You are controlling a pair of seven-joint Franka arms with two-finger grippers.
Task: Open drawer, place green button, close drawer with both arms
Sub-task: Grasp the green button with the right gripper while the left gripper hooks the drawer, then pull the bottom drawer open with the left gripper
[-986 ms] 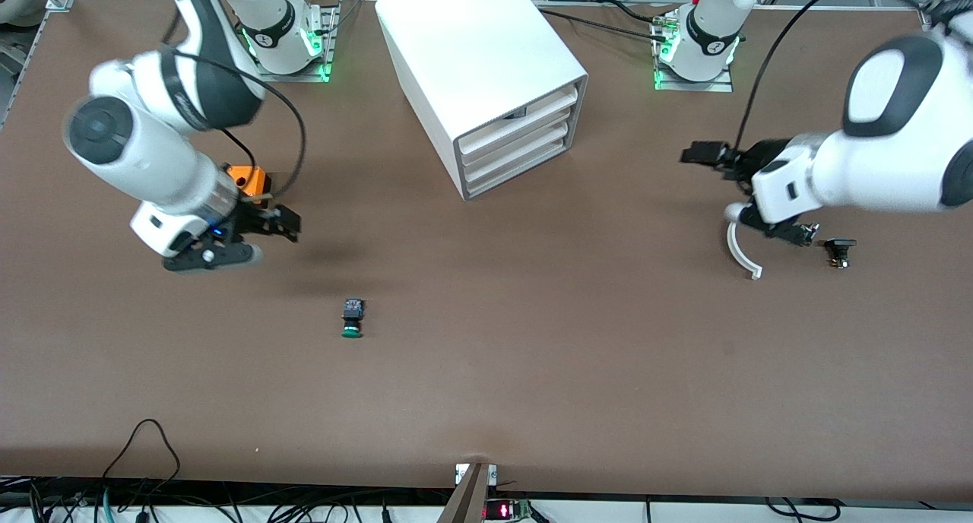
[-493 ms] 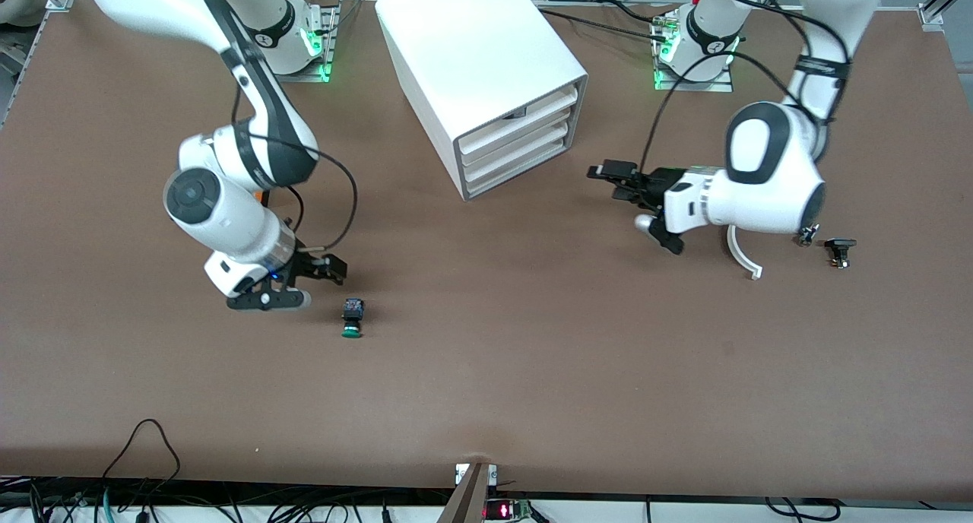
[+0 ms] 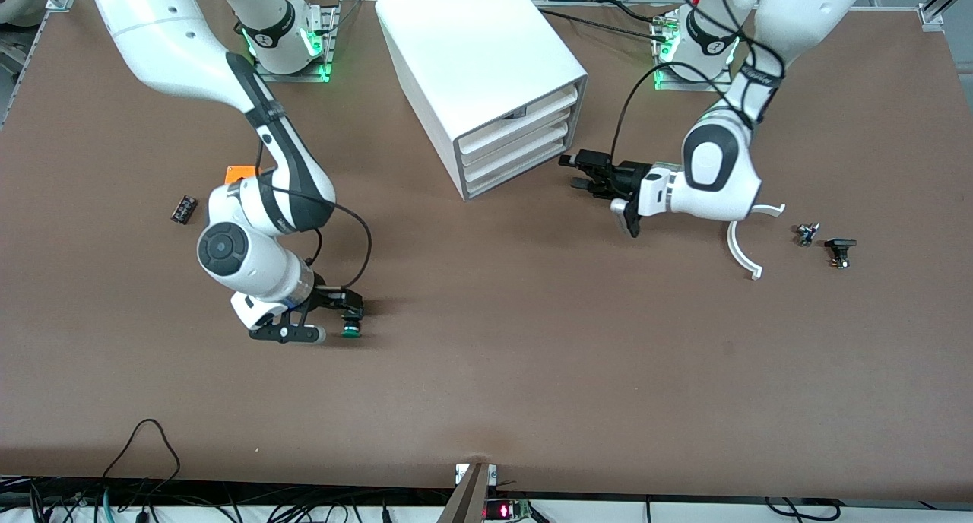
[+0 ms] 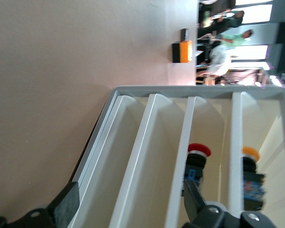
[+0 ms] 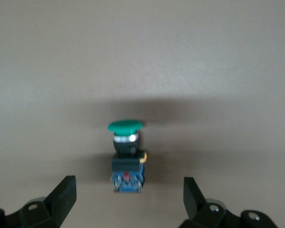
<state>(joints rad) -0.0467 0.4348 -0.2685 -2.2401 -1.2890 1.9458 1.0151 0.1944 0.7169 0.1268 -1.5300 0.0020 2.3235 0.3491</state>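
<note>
**Both grippers wide, nothing gripped**

The small green-capped, black-bodied push button (image 5: 127,156) lies on its side on the brown table, well nearer the front camera than the white four-drawer cabinet (image 3: 486,74). The right gripper (image 5: 128,199) hangs directly over it, jaws spread wide and empty, straddling the button across its long axis. The left gripper (image 3: 589,172), wide apart and empty, is just in front of the cabinet's open-fronted lower white plastic drawers (image 3: 521,166).

button (image 3: 351,329) on table (image 3: 532,371), nearer camera than cabinet (image 3: 486,82) | right tool (image 3: 343,304) apparently over button
</note>
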